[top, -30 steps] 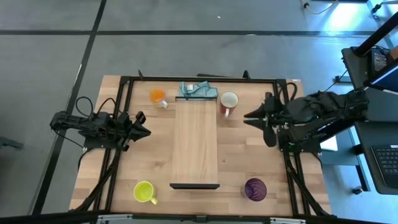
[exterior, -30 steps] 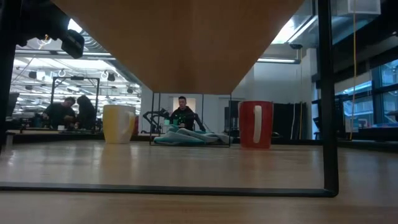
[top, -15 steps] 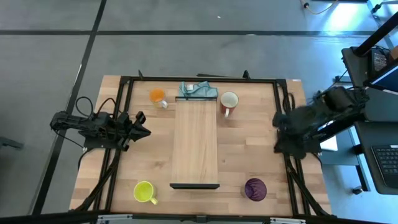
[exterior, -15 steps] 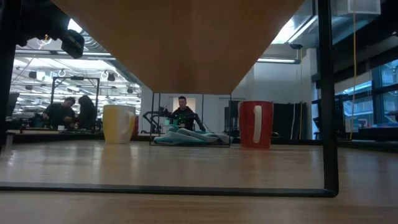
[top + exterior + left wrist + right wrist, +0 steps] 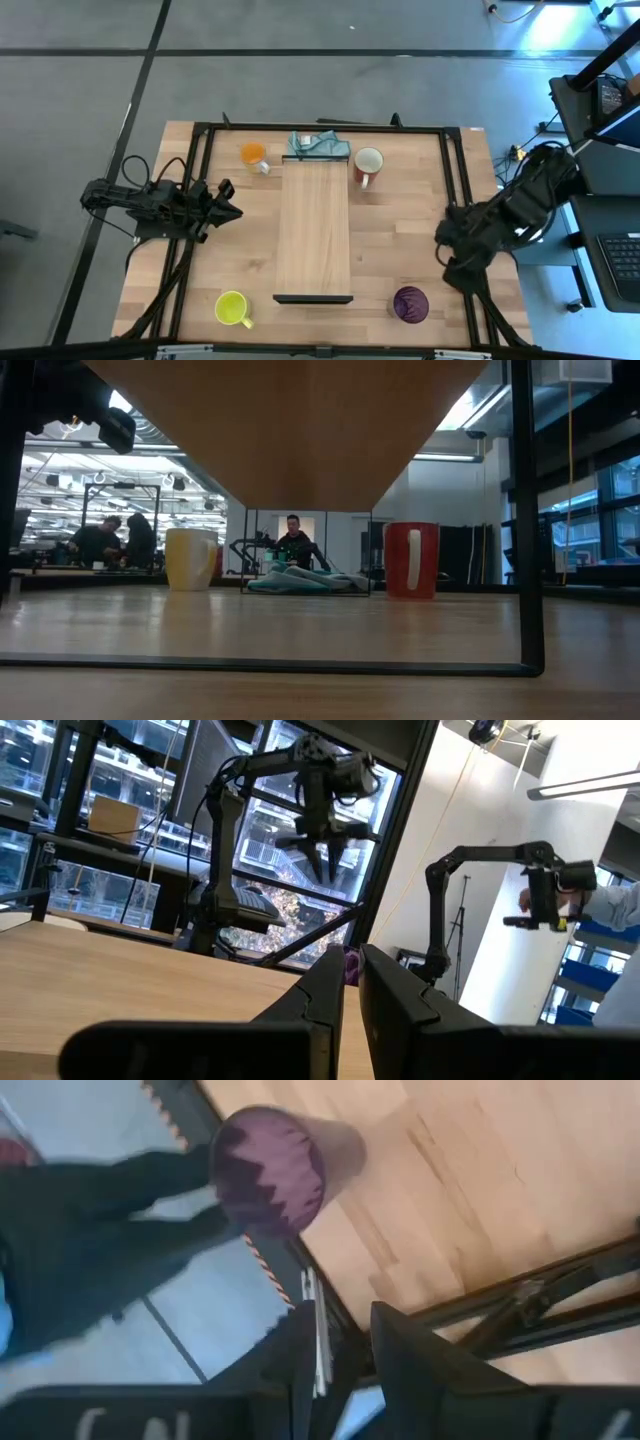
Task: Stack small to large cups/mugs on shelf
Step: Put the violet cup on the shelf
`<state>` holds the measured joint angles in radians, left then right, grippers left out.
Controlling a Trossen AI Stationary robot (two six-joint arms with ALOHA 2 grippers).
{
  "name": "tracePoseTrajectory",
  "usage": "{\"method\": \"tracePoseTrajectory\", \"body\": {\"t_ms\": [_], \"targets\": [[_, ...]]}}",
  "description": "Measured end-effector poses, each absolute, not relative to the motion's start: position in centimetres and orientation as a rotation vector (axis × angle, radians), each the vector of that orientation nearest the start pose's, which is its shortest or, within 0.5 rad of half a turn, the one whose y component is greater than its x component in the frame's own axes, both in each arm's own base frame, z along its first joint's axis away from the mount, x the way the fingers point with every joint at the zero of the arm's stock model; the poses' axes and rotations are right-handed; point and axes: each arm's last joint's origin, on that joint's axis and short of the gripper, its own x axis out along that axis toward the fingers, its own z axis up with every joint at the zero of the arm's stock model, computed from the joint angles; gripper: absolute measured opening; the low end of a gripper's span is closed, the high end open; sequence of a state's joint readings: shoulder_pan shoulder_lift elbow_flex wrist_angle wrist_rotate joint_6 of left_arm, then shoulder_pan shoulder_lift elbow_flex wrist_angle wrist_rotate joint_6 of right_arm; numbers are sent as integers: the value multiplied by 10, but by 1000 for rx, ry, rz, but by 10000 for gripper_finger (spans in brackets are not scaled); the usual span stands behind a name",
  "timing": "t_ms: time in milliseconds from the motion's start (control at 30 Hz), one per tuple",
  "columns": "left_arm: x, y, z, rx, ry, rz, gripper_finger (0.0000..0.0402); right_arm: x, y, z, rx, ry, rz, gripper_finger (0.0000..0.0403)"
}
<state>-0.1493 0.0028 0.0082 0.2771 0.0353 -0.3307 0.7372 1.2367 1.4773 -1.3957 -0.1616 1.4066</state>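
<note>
Table (image 5: 400, 240) of pale wood carries everything, with my long narrow pale wooden shelf (image 5: 313, 228) lying down its middle, bare, a dark strip at its six o'clock end. My right arm hangs over the table's three o'clock edge; its right tool (image 5: 340, 1342) has its fingers slightly spread, holding nothing, with the tall translucent purple tumbler (image 5: 410, 303) near, at five o'clock. My left tool (image 5: 226, 201) waits at nine o'clock, fingers nearly pressed together. Crumpled teal cloth (image 5: 318, 145) touches the shelf's twelve o'clock end. Red mug with white inside (image 5: 368, 163) stands at one o'clock, yellow-green mug (image 5: 232, 308) at seven, orange mug (image 5: 254, 154) at eleven.
</note>
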Motion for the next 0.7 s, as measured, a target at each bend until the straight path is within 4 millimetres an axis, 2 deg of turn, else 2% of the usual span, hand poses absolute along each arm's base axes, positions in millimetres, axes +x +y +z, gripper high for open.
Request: {"method": "tracePoseTrajectory", "body": {"t_ms": [200, 400, 700], "targets": [[92, -15, 193, -344, -250, -229, 30, 152, 146, 359, 892, 1438, -102, 100], [92, -15, 193, -344, -250, -229, 30, 158, 150, 347, 903, 1419, -83, 100], [92, -15, 193, -344, -250, -228, 30, 174, 160, 330, 971, 1240, -53, 100]]}}
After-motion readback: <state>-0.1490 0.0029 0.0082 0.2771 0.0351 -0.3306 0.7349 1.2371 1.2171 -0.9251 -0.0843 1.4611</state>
